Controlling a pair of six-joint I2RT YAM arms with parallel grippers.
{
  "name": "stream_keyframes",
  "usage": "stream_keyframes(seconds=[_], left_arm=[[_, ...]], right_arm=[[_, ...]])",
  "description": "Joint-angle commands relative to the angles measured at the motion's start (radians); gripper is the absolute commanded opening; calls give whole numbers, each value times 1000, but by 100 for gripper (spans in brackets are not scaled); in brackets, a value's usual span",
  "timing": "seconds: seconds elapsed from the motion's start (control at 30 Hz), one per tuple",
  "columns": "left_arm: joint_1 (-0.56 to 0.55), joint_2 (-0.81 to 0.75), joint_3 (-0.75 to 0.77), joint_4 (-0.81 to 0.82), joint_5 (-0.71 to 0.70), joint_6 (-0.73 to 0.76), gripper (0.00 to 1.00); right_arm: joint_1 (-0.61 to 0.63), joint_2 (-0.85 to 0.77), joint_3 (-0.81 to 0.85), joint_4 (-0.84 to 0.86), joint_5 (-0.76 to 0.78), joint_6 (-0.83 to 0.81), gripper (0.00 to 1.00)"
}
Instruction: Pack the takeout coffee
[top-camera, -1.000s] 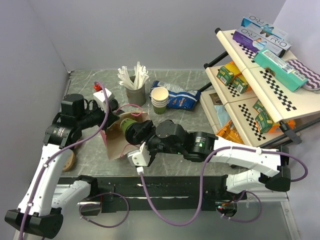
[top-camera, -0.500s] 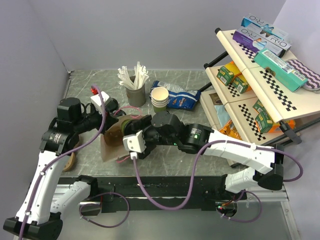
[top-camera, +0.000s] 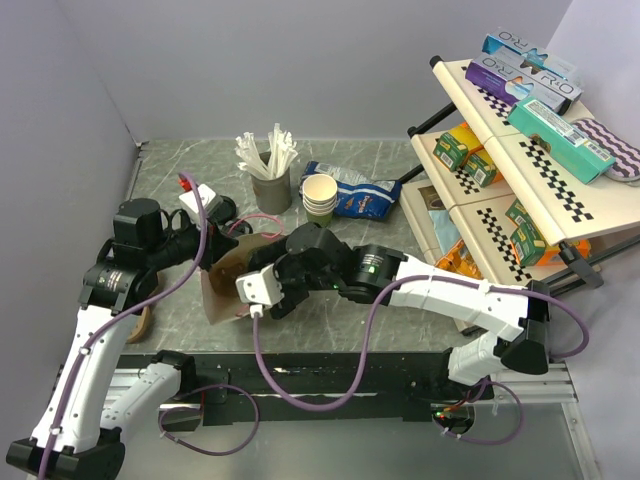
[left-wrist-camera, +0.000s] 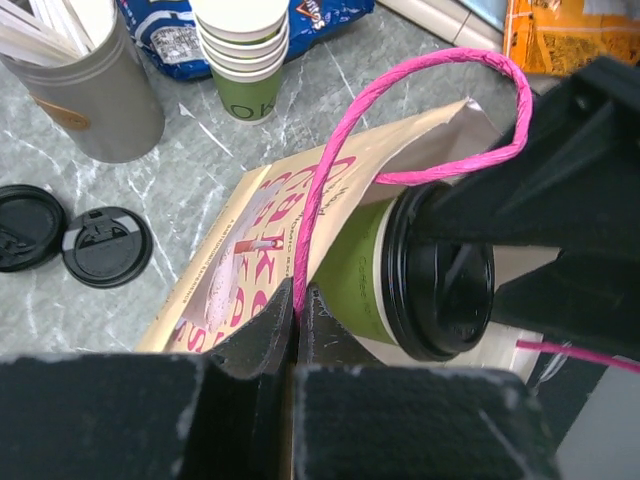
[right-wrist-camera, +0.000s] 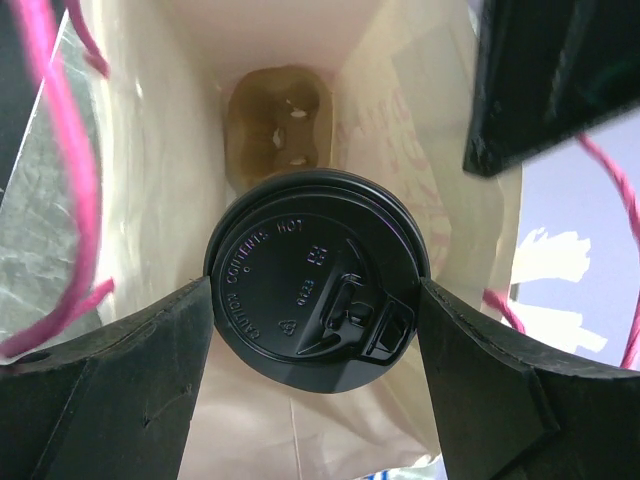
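The takeout coffee (left-wrist-camera: 400, 270), green-sided with a black lid (right-wrist-camera: 315, 290), lies sideways in the mouth of a brown paper bag (top-camera: 218, 297) with pink print (left-wrist-camera: 230, 280). My right gripper (right-wrist-camera: 315, 300) is shut on it, one finger on each side of the lid, and holds it inside the bag's opening; in the top view the gripper (top-camera: 250, 270) reaches in from the right. A brown cup carrier (right-wrist-camera: 278, 125) sits at the bag's bottom. My left gripper (left-wrist-camera: 296, 315) is shut on the bag's pink handle (left-wrist-camera: 420, 85) and holds the bag open; it also shows in the top view (top-camera: 222, 228).
Two loose black lids (left-wrist-camera: 100, 245) lie left of the bag. A grey holder with white stirrers (top-camera: 270, 180), a stack of cream cups (top-camera: 320, 198) and a blue packet (top-camera: 362, 195) stand behind it. A slanted shelf rack (top-camera: 520, 160) of boxes fills the right.
My right gripper has moved slightly down with the coffee, still in the bag's mouth. The left gripper, still on the handle, has hardly moved.
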Motion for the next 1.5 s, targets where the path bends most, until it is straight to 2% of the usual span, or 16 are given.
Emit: stream_keyframes(seconds=[0.0, 0.3, 0.73, 0.9, 1.13, 1.47], left_arm=[[-2, -10, -4, 50, 0, -73, 1], [-4, -33, -42, 75, 5, -131, 1], [-2, -100, -75, 87, 28, -142, 1], [-2, -156, -120, 109, 69, -133, 1], [-2, -177, -165, 132, 104, -156, 1], [-2, -137, -180, 164, 101, -148, 1]], right_arm=[[48, -31, -3, 17, 23, -93, 0], [53, 13, 24, -2, 10, -150, 0], [41, 108, 38, 13, 121, 29, 0], [33, 95, -21, 33, 196, 22, 0], [24, 133, -8, -6, 259, -4, 0], [-7, 187, 14, -24, 264, -28, 0]])
